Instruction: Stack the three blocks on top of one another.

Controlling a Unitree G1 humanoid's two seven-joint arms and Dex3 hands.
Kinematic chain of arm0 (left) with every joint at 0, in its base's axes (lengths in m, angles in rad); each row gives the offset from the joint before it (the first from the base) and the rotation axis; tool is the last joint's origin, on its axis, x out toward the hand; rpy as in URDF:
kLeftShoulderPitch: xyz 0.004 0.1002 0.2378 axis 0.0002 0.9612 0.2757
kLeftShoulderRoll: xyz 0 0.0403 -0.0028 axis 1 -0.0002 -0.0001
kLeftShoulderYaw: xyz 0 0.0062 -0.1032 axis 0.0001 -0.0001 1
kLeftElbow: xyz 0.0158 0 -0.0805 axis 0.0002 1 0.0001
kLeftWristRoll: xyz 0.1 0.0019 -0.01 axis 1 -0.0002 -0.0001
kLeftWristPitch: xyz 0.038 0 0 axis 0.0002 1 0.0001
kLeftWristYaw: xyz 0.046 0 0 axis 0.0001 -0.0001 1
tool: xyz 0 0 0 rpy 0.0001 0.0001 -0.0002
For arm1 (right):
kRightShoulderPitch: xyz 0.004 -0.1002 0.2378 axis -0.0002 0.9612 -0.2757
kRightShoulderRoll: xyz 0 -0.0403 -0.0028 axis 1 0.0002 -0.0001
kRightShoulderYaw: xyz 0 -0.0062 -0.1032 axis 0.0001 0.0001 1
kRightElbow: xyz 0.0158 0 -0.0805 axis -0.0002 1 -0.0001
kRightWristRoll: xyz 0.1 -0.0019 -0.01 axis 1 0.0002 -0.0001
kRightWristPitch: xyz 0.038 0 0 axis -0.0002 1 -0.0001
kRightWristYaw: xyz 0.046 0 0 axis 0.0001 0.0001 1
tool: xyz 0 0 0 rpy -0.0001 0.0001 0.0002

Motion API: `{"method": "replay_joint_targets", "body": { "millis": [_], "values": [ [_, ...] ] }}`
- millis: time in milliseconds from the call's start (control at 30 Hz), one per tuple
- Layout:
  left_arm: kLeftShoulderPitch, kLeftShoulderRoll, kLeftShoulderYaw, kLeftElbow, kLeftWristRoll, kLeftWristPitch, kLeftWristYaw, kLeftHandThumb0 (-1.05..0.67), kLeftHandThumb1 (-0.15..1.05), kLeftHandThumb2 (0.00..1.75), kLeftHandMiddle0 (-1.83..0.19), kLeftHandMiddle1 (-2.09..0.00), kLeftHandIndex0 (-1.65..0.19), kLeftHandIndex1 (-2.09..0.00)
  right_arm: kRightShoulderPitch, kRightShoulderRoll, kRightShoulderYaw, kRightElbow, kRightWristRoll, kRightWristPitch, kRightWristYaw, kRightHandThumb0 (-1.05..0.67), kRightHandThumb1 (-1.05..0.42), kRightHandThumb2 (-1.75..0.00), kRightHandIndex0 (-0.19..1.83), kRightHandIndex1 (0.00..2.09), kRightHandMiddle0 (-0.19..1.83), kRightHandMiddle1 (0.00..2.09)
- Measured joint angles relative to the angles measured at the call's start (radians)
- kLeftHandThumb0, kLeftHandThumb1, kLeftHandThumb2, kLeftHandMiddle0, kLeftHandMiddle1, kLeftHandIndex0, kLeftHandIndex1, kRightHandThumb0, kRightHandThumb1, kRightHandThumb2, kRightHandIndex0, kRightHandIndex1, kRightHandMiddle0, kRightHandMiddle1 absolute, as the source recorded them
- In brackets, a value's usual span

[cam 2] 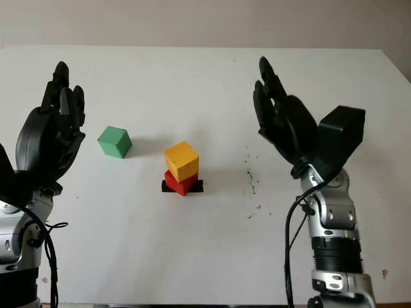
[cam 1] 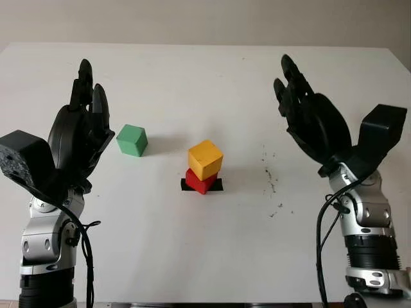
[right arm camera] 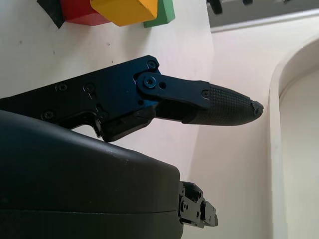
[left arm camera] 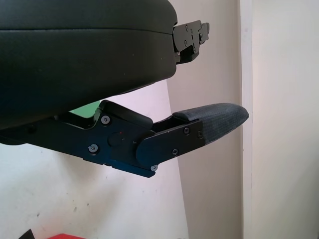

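A: Where do we stand?

B: Our left hand (cam 1: 80,131) is raised over the table (cam 1: 192,256), open and holding nothing, just beside the green block (cam 1: 131,140). Our right hand (cam 1: 308,115) is likewise open and empty, well apart from the blocks. The yellow block (cam 1: 205,159) sits on the red block (cam 1: 200,180), slightly rotated against it, over a black marker (cam 1: 217,185).

A: Then the green block is the remaining piece?

B: We judge so. We should take it with the left hand on two opposite faces, lift it clear of the yellow block's top, centre it above, and lower it squarely. A sideways nudge could topple the pair.
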Motion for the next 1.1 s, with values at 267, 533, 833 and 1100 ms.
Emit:
{"method": "replay_joint_targets", "body": {
  "millis": [267,533,833,1100],
  "values": [
    [0.000,0.001,0.000,0.000,-0.003,0.004,-0.002,-0.71,1.05,0.72,0.19,0.00,0.19,0.00,0.047,0.044,0.001,0.003,-0.003,-0.004,-0.063,-0.73,-1.05,-0.68,-0.19,0.00,-0.19,0.00],
    [-0.005,0.043,-0.001,0.025,0.030,-0.016,-0.023,-0.66,1.05,0.61,0.18,-0.01,0.19,0.00,0.060,0.100,0.017,0.030,-0.005,-0.052,-0.072,-0.79,-1.05,-0.68,-0.19,0.00,-0.19,0.00],
    [-0.091,0.246,-0.066,0.141,0.332,-0.226,-0.035,-0.55,1.04,0.12,-0.36,-0.21,-0.21,-0.22,0.061,0.139,0.050,0.032,-0.055,-0.113,-0.126,-0.76,-1.05,-0.72,-0.19,0.00,-0.19,0.00],
    [-0.171,0.451,-0.186,0.167,0.680,-0.273,-0.056,-0.54,0.88,0.04,-0.39,-0.06,-0.40,-0.21,0.061,0.157,0.082,0.033,-0.113,-0.141,-0.165,-0.76,-1.05,-0.75,-0.19,0.00,-0.19,0.00]
  ]
}}
